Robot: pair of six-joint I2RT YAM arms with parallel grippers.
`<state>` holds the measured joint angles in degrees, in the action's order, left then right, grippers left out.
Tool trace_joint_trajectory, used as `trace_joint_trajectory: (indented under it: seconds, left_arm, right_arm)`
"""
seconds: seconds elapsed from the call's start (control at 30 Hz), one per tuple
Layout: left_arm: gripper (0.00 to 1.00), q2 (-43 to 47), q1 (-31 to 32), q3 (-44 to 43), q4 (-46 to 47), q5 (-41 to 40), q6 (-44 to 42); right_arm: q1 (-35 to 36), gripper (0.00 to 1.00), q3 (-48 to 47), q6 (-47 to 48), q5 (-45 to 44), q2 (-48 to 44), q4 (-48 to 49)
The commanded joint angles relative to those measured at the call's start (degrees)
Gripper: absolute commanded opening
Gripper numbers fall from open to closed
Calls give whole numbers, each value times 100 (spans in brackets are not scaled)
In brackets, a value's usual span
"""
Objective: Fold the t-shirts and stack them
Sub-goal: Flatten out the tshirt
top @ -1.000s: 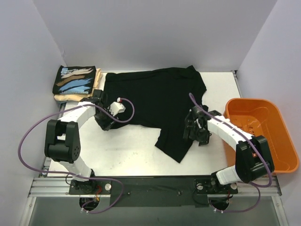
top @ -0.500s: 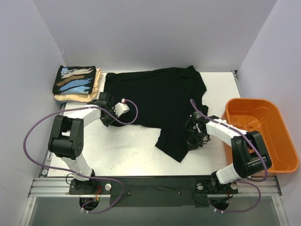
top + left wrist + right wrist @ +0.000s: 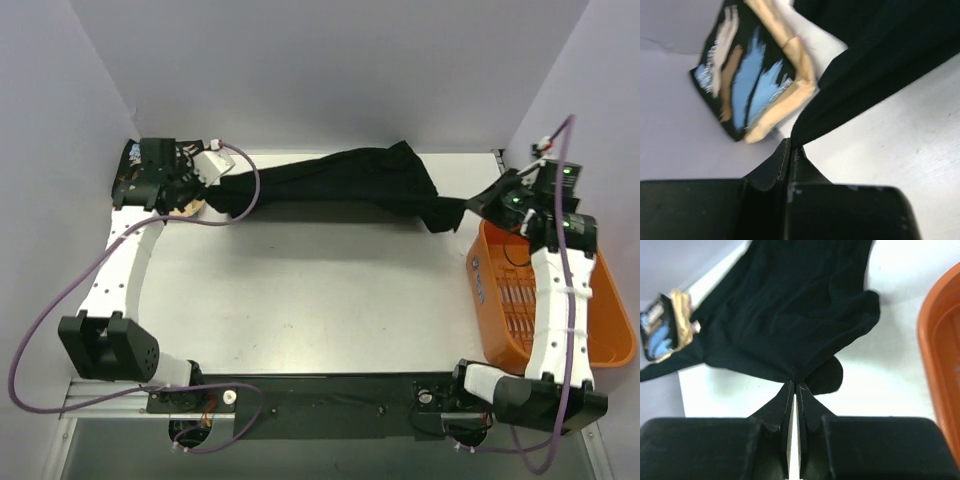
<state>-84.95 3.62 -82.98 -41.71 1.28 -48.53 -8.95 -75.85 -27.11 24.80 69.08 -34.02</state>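
The plain black t-shirt hangs stretched between both arms above the far half of the table. My left gripper is shut on its left edge, high at the far left. My right gripper is shut on its right edge, raised beside the basket. A folded black t-shirt with blue, tan and white brush strokes lies on a folded cream one in the far left corner, mostly hidden behind the left arm in the top view.
An orange plastic basket stands at the right edge of the table, under the right arm. Grey walls close in the back and both sides. Purple cables loop off both arms.
Both grippers shut on the black t-shirt's lower edge, then lifted it and drew apart towards the back. The shirt went from lying flat to hanging stretched between them.
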Motion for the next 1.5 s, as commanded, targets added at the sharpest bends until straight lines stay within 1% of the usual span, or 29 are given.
trace_joint_trajectory:
  seconds: [0.0,0.1,0.2,0.27,0.3,0.33,0.37,0.4,0.43,0.47,0.5,0.53,0.57,0.6,0.63,0.67,0.7,0.73,0.77,0.83,0.93,1.03,1.1,1.2,1.33,1.37,1.4,1.43,1.47]
  left_arm:
    - [0,470,-326,-517,-1075,-348,-639]
    - [0,715,-327,-658,-1505,-391,-1008]
    - [0,918,-335,-474,-1638,-339,-1158]
    - [0,1050,-335,-167,-1987,-33,-1281]
    - [0,1094,-292,78,-2216,508,-1438]
    - [5,1120,-83,176,-2975,1044,-1553]
    - [12,1173,67,464,-3340,1250,-1728]
    - [31,1226,478,832,-3839,1522,-1799]
    - [38,1313,691,1010,-4070,1594,-1852]
    - [57,1375,1189,1386,-4290,1690,-1809]
    - [67,1445,1403,1564,-4379,1709,-1722]
    - [69,1472,1788,1853,-4363,1726,-1590]
    - [72,1542,1931,1951,-4267,1709,-1459]
    - [72,1560,2037,2126,-3935,1692,-1283]
    - [72,1551,2046,2172,-3828,1691,-1203]
    - [72,1534,2046,2268,-3418,1570,-898]
    - [70,1508,2055,2321,-3057,1481,-712]
    - [67,1499,2055,2452,-2540,1333,-388]
    - [59,1420,2055,2497,-2178,1314,-289]
    - [50,1245,2134,2515,-2026,1436,-122]
    - [50,964,2222,2663,-1368,1410,238]
    - [54,673,2380,2962,-491,1182,537]
    - [56,392,2389,3138,-181,998,705]
    - [57,-55,2389,3200,-13,909,740]
    - [58,-285,2407,3288,190,944,758]
    - [57,-303,2424,3314,173,953,758]
    - [51,-312,2442,3332,172,918,749]
    - [42,-321,2468,3402,225,822,749]
    - [28,-303,2468,3402,234,787,749]
  right_arm:
    - [-599,0,-893,373,378,-377,-1281]
    - [-590,0,-1089,277,508,-430,-1309]
    - [-582,0,-941,189,623,-430,-1300]
    - [-590,0,-722,180,649,-457,-1257]
    - [-582,0,-642,189,649,-483,-1239]
    - [-582,0,-511,189,658,-500,-1186]
    - [-564,0,-361,206,719,-509,-1151]
    - [-564,0,-290,215,754,-501,-1107]
    - [-538,0,-203,215,781,-483,-1107]
    - [-529,0,-141,224,816,-474,-1098]
    - [-477,0,-44,241,816,-457,-1072]
    - [-459,0,9,233,808,-465,-1072]
    - [-398,0,114,250,799,-466,-1037]
    - [-380,0,158,242,755,-466,-1028]
    - [-345,0,228,242,755,-474,-1002]
    - [-336,0,246,242,763,-474,-993]
    - [-327,0,299,250,755,-483,-992]
    - [-327,0,317,259,755,-492,-984]
    - [-327,0,360,268,755,-483,-966]
    - [-327,0,413,294,755,-501,-957]
    - [-327,0,492,303,729,-509,-922]
    - [-327,0,589,312,702,-518,-887]
    - [-335,0,607,321,676,-510,-878]
    - [-344,0,607,373,606,-527,-878]
    - [-362,0,598,391,623,-501,-869]
    - [-370,0,589,391,632,-501,-869]
    - [-379,0,598,400,632,-483,-869]
    - [-388,0,598,391,632,-492,-869]
    - [-397,0,589,408,632,-483,-861]
